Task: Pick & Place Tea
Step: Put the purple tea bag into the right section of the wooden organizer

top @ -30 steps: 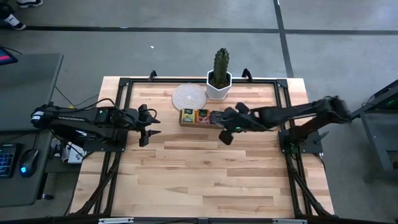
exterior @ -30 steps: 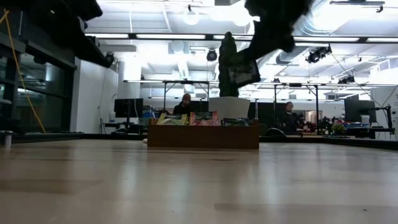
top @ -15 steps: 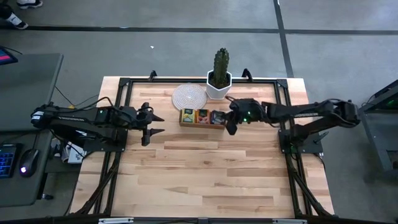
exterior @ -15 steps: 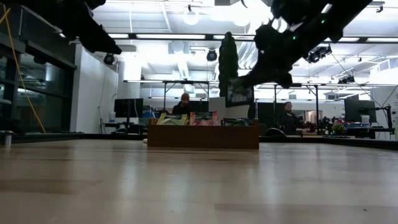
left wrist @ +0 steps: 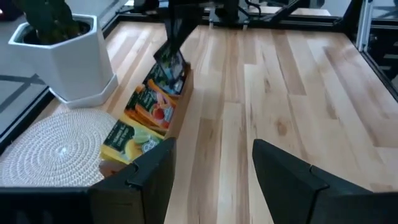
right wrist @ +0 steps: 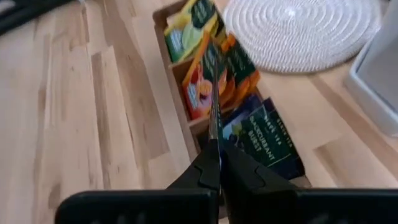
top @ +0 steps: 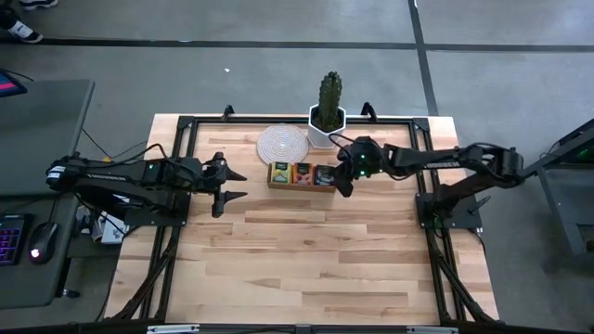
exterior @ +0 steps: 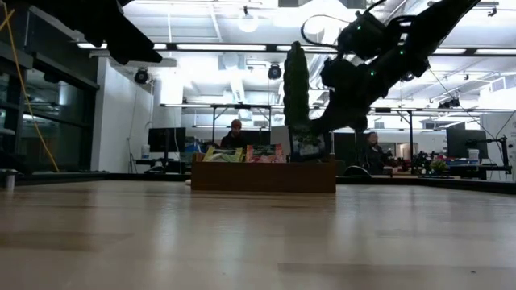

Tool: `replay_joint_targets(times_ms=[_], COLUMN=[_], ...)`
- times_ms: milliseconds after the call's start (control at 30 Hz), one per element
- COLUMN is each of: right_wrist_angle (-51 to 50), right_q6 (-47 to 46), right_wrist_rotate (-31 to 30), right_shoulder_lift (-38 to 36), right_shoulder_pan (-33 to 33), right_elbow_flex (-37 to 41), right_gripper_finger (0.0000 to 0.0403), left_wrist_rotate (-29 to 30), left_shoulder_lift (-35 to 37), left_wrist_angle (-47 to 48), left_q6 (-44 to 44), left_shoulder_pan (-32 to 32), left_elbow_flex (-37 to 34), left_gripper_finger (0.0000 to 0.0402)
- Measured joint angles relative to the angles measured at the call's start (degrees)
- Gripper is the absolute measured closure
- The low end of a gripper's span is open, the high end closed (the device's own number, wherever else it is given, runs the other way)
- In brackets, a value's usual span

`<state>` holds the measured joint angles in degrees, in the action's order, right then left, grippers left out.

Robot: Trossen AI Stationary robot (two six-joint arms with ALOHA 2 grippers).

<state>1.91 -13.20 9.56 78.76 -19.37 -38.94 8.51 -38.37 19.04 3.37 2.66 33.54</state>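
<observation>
While the right claw (top: pixel 344 184) hangs over the dark end of the wooden tray (top: pixel 302 185), its fingers pinch one thin tea packet (right wrist: pixel 213 93) standing on its edge. Right under it sit dark, orange and yellow tea packets (right wrist: pixel 205 81). Far across the table (top: pixel 306 260), the left claw (top: pixel 225 184) waits with fingers apart.

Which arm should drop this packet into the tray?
Right. Its claw is shut on a dark tea packet over the tray's right end; the left claw waits open, off to the side.
</observation>
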Motion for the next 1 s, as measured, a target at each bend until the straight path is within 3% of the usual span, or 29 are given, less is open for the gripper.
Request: replay_joint_targets(times_ms=[567, 1000], right_wrist_angle=[3.04, 0.9], right_q6=[4.9, 4.92], right_wrist_rotate=[1.38, 0.89], right_shoulder_lift=[4.48, 4.38], right_shoulder_pan=[-1.69, -1.67], right_elbow_flex=[0.0, 0.0], right_gripper_finger=[0.0393, 0.0273], left_wrist_rotate=[-0.15, 0.2], left_shoulder_lift=[0.0, 0.0], left_wrist_angle=[-0.12, -0.12], left_q6=[2.94, 2.94], left_shoulder_pan=[-0.01, -0.02], left_elbow_flex=[0.0, 0.02], left_gripper_finger=[0.0192, 0.0193])
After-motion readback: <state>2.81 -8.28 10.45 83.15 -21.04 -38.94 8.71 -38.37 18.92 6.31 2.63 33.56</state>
